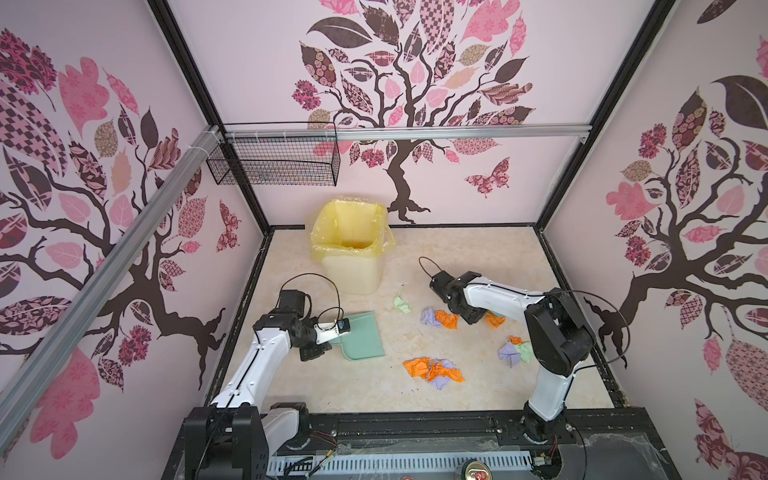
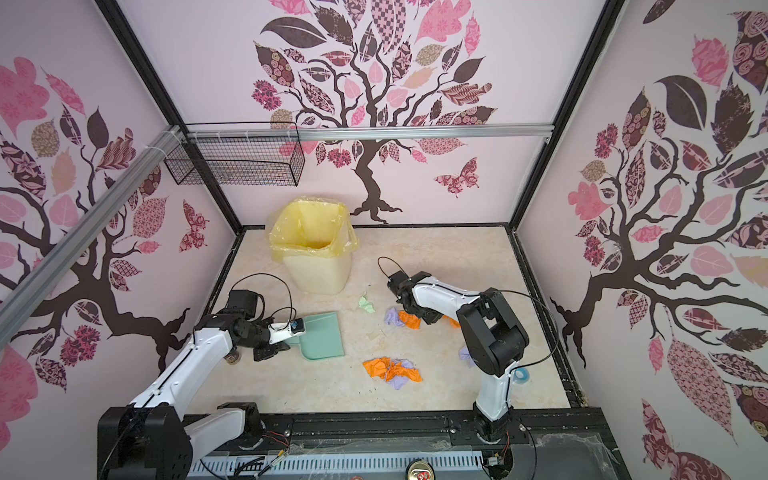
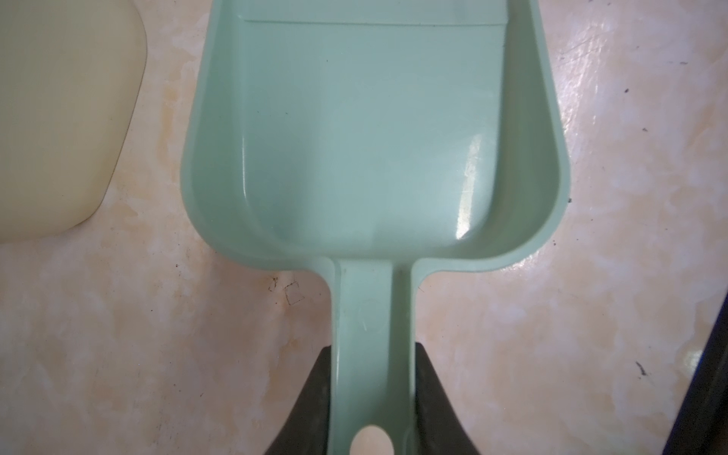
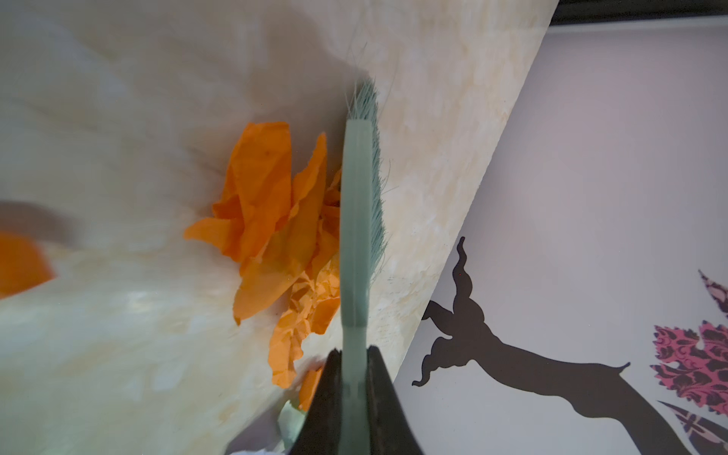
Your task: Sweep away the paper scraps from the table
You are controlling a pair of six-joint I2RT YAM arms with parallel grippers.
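Observation:
On the beige table (image 1: 374, 395) the paper scraps lie in groups: a pale green wad (image 1: 401, 304), a lavender and orange pair (image 1: 440, 318), an orange one (image 1: 494, 320), a mixed heap (image 1: 434, 370) and another (image 1: 515, 351) beside the right arm. My left gripper (image 3: 372, 350) is shut on the handle of the teal dustpan (image 3: 370, 138), which lies flat and empty (image 1: 361, 336). My right gripper (image 4: 354, 354) is shut on a teal brush (image 4: 356, 220), whose bristles rest on the table against an orange scrap (image 4: 272, 220).
A cream bin (image 1: 353, 245) with a yellow liner stands at the back, just beyond the dustpan. A black wire basket (image 1: 274, 160) hangs on the back rail. A blue tape roll (image 2: 523, 375) sits near the right arm's base. The black frame (image 1: 577, 316) edges the table.

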